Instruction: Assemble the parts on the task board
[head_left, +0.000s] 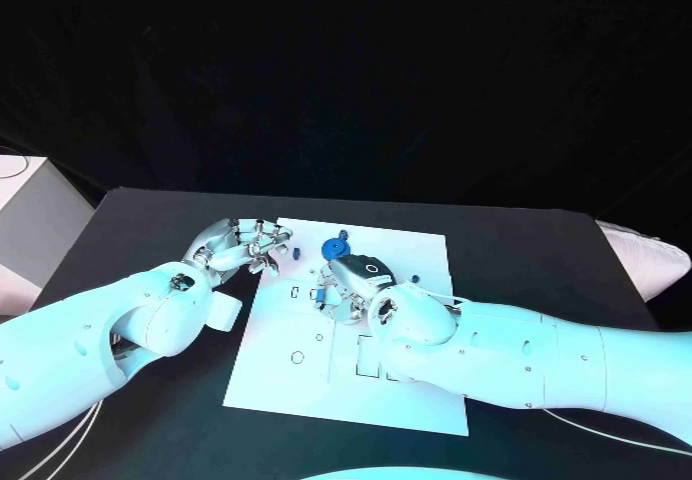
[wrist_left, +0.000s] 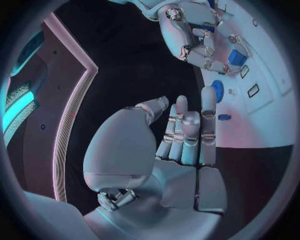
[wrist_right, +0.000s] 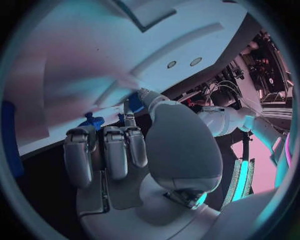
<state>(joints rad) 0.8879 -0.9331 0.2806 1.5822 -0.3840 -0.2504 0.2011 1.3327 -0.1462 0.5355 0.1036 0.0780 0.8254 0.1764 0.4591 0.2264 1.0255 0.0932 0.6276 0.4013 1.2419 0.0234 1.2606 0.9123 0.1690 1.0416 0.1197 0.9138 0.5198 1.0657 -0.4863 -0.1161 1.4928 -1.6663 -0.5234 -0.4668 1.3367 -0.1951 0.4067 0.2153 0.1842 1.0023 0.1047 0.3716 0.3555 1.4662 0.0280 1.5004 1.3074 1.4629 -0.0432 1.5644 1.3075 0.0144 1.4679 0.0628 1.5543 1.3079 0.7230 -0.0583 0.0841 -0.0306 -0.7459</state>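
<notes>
While the right hand (head_left: 351, 285) is hovering low over the middle of the white task board (head_left: 411, 250), its fingers are curling downward and covering whatever lies directly beneath them, so the head view is not showing a clear hold. Seen from the left wrist, that hand (wrist_left: 200, 42) is bending over a small blue block (wrist_left: 237, 57) that is sitting right at its fingertips; whether it is pinching the block or only touching it I cannot tell. From the right wrist, the fingers (wrist_right: 115, 150) are lying close together and pointing at the board's underside-like pale surface, with a small blue part (wrist_right: 92, 121) peeking out just beyond them, partly hidden.

At the board's left edge the left hand (head_left: 235, 252) is resting with its fingers held loosely apart and nothing in them; its own wrist camera is showing the fingers (wrist_left: 187, 130) nearly straight and side by side, empty. A round blue gear-like part (head_left: 336, 247) is lying on the board between the two hands, towards the far edge, and a smaller blue piece (head_left: 296, 253) is sitting just beside the left fingertips. Recesses in the board's near half are too small to make out clearly
</notes>
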